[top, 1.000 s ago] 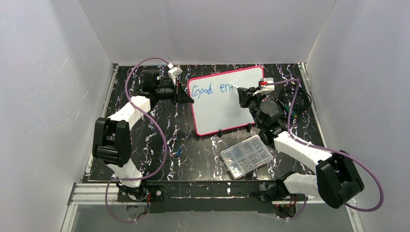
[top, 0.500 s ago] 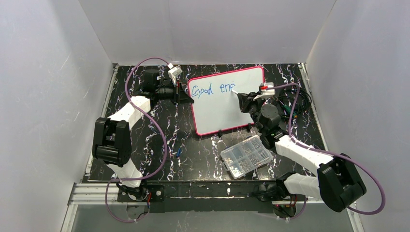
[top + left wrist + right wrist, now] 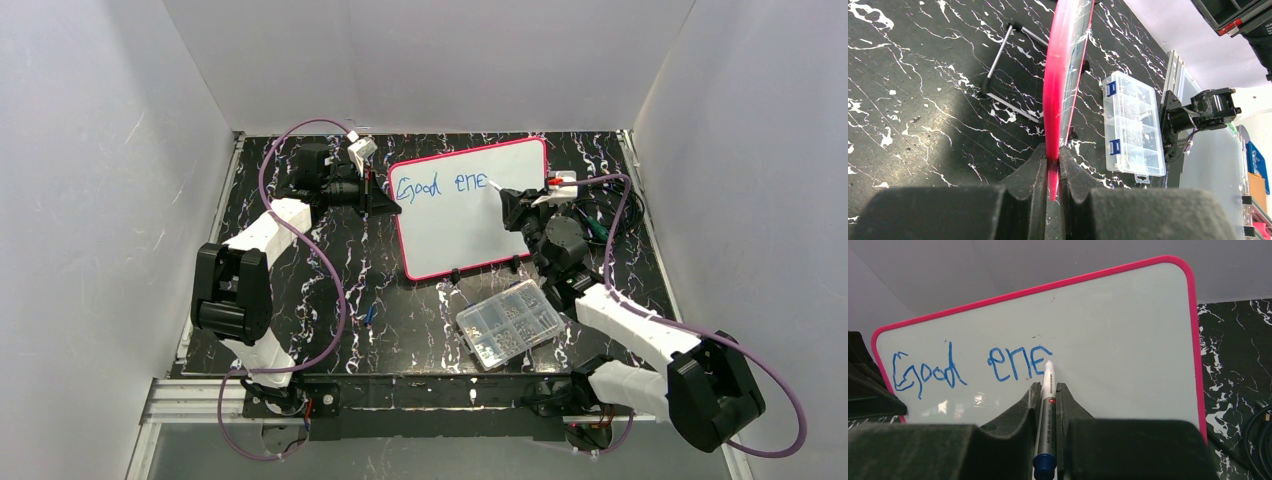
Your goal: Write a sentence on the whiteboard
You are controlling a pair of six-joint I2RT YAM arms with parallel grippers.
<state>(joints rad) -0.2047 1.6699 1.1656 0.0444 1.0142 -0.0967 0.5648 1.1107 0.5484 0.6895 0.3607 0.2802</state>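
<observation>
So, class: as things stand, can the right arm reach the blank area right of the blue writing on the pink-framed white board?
Probably yes. The right gripper holds the white marker, tip at the blue writing's end; the bare whiteboard beside it is unobstructed, and the left gripper clamps its opposite edge.

You can read blue writing on the whiteboard [image 3: 1128,340]. The sentence [image 3: 973,367] says "Good ene", all on one line. The tiny print on the marker [image 3: 1047,415] is too small to read.
</observation>
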